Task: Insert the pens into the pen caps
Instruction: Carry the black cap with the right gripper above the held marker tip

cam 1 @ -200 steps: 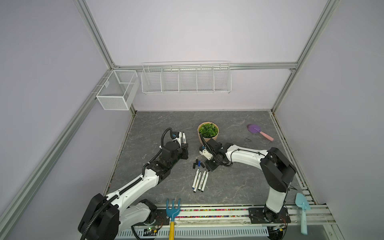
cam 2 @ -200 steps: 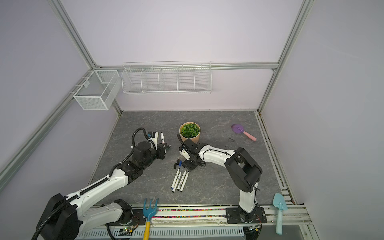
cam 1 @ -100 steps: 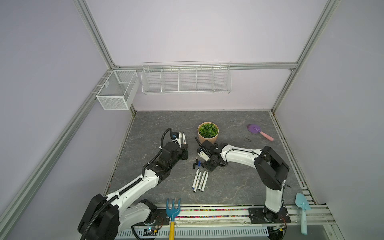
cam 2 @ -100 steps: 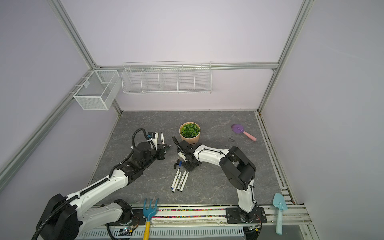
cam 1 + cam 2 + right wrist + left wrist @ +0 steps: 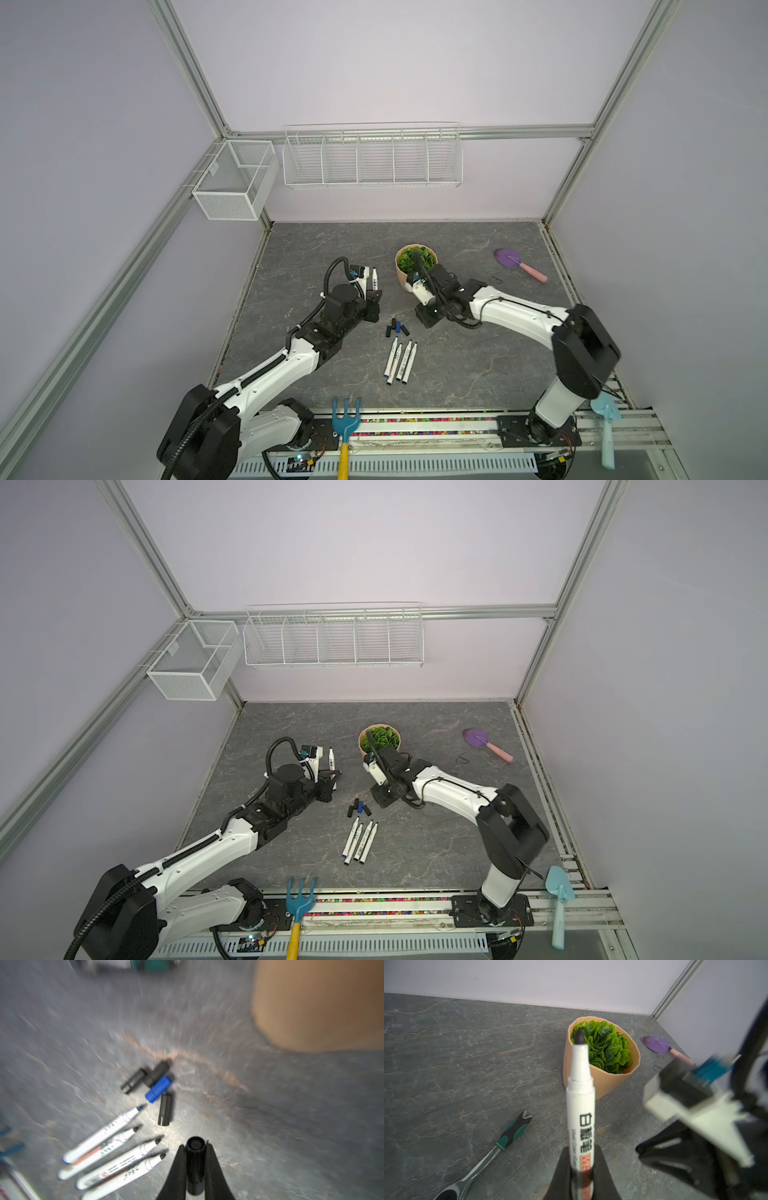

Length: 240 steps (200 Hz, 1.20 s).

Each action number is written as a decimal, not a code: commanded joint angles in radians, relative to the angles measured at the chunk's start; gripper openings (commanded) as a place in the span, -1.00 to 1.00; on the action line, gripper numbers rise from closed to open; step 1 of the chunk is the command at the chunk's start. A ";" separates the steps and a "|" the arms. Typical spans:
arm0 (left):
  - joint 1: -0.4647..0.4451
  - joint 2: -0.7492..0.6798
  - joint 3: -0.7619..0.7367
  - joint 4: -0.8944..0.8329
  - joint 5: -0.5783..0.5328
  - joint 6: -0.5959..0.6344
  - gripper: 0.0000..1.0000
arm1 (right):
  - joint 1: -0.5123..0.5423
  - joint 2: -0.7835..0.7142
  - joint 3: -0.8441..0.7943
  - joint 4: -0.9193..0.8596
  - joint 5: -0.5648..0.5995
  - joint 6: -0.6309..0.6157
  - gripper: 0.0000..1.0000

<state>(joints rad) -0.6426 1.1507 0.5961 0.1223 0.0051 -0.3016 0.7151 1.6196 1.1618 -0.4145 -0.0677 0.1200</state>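
Observation:
My left gripper (image 5: 581,1164) is shut on a white pen (image 5: 581,1103) and holds it upright, dark tip up; in a top view that pen (image 5: 375,278) stands above the left gripper (image 5: 373,298). The right gripper (image 5: 195,1148) is shut on a black pen cap (image 5: 195,1167), open end facing outward, just right of the loose caps in both top views (image 5: 426,320) (image 5: 380,800). A blue cap (image 5: 159,1088) and three black caps (image 5: 164,1112) lie in a cluster (image 5: 397,327). Several pens (image 5: 116,1151) lie side by side below them (image 5: 400,360).
A potted plant (image 5: 415,266) stands just behind the right gripper. A green-handled wrench (image 5: 500,1140) lies near the left gripper. A purple trowel (image 5: 519,266) lies at the back right. A blue rake (image 5: 345,419) and a light-blue trowel (image 5: 606,419) sit on the front rail.
The right gripper has closed on a black cap beside the cluster and lifted it. The left arm and its pen have moved slightly right.

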 commanded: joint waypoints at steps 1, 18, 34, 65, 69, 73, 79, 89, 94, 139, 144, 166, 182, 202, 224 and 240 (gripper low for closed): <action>-0.049 0.043 0.039 0.030 0.100 0.071 -1.00 | -0.099 -0.151 -0.040 0.209 -0.132 0.129 -0.86; -0.088 0.079 0.061 0.042 0.156 0.102 -1.00 | -0.150 -0.197 -0.058 0.304 -0.213 0.195 -0.86; -0.103 0.117 0.080 0.050 0.206 0.103 -1.00 | -0.178 -0.207 -0.067 0.392 -0.294 0.257 -0.86; -0.115 0.156 0.118 0.028 0.229 0.124 -1.00 | -0.179 -0.180 -0.075 0.524 -0.411 0.341 -0.85; -0.116 0.156 0.119 0.030 0.232 0.127 -1.00 | -0.178 -0.175 -0.075 0.535 -0.421 0.347 -0.85; -0.117 0.156 0.119 0.031 0.236 0.127 -1.00 | -0.175 -0.169 -0.073 0.540 -0.433 0.348 -0.85; -0.117 0.157 0.117 0.035 0.238 0.127 -1.00 | -0.171 -0.161 -0.070 0.539 -0.441 0.346 -0.85; -0.117 0.157 0.118 0.037 0.239 0.128 -1.00 | -0.157 -0.148 -0.064 0.532 -0.458 0.331 -0.85; -0.117 0.156 0.117 0.037 0.240 0.130 -1.00 | -0.152 -0.145 -0.063 0.530 -0.464 0.322 -0.85; -0.117 0.149 0.104 0.052 0.231 0.125 -1.00 | -0.127 -0.123 -0.024 0.453 -0.463 0.242 -0.85; -0.117 0.147 0.104 0.054 0.231 0.124 -1.00 | -0.127 -0.118 -0.019 0.445 -0.462 0.238 -0.85; -0.117 0.145 0.102 0.065 0.224 0.122 -1.00 | -0.125 -0.104 -0.011 0.431 -0.452 0.231 -0.84; -0.117 0.145 0.100 0.070 0.221 0.121 -1.00 | -0.126 -0.096 -0.012 0.427 -0.437 0.230 -0.84; -0.117 0.145 0.099 0.072 0.224 0.121 -1.00 | -0.124 -0.089 -0.013 0.435 -0.429 0.232 -0.84; -0.117 0.143 0.099 0.071 0.223 0.122 -1.00 | -0.123 -0.082 -0.013 0.442 -0.431 0.235 -0.84; -0.116 0.142 0.098 0.072 0.223 0.121 -1.00 | -0.123 -0.079 -0.013 0.446 -0.432 0.235 -0.84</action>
<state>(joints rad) -0.7532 1.3022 0.6827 0.1566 0.2237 -0.1967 0.5854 1.5215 1.1316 0.0277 -0.5022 0.3729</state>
